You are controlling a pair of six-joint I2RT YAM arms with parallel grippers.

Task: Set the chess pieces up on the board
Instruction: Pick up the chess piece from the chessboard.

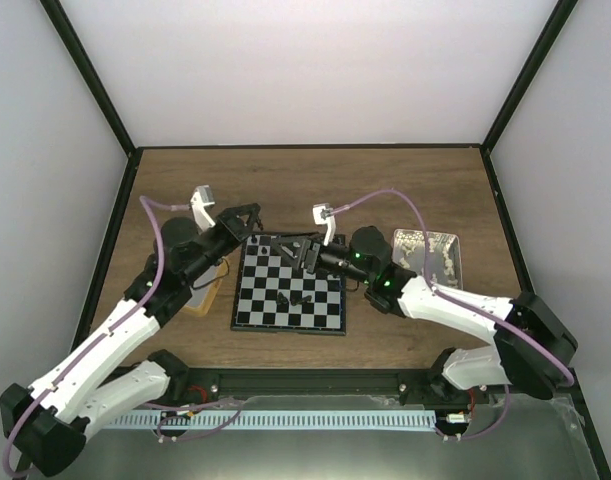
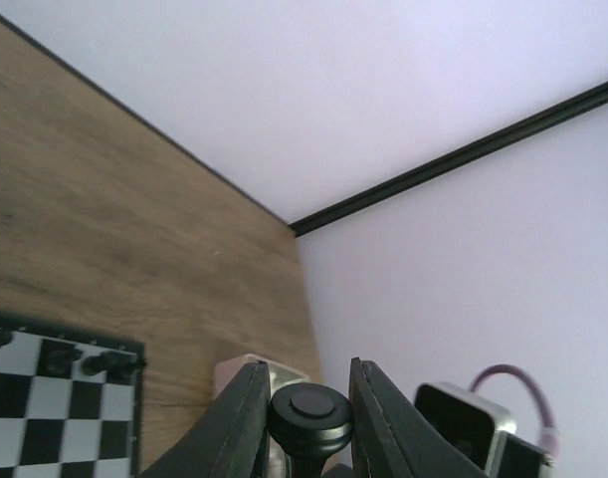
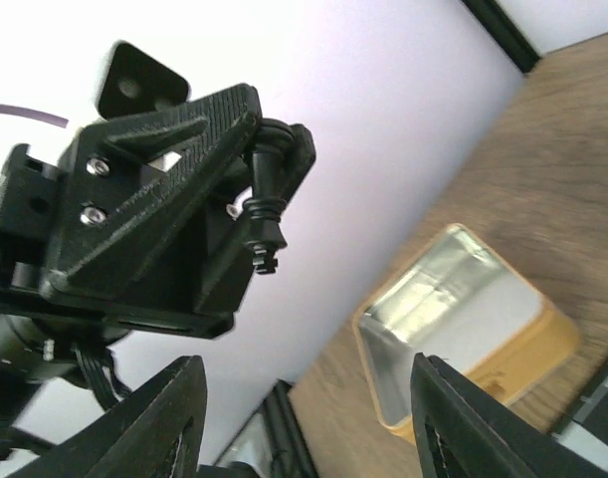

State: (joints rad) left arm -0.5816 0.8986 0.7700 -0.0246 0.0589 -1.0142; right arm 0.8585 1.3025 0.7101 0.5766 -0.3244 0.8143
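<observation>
The board (image 1: 275,312) lies flat at the table's middle, with a few black chess pieces (image 1: 293,298) loose on it and others along its far row (image 1: 276,244). My left gripper (image 1: 250,214) hovers over the board's far left corner, shut on a black chess piece (image 2: 308,410) held head outward. The right wrist view shows that piece (image 3: 267,199) sticking out of the left gripper's fingers (image 3: 184,169). My right gripper (image 1: 305,254) is open and empty above the board's far edge, its jaws wide apart (image 3: 313,418). The board's corner with small pieces (image 2: 60,356) shows in the left wrist view.
A yellow-rimmed tray (image 1: 211,293) sits left of the board under my left arm; it also shows in the right wrist view (image 3: 463,319). A pinkish tray (image 1: 432,252) with pale bits stands right of the board. Black frame rails edge the table.
</observation>
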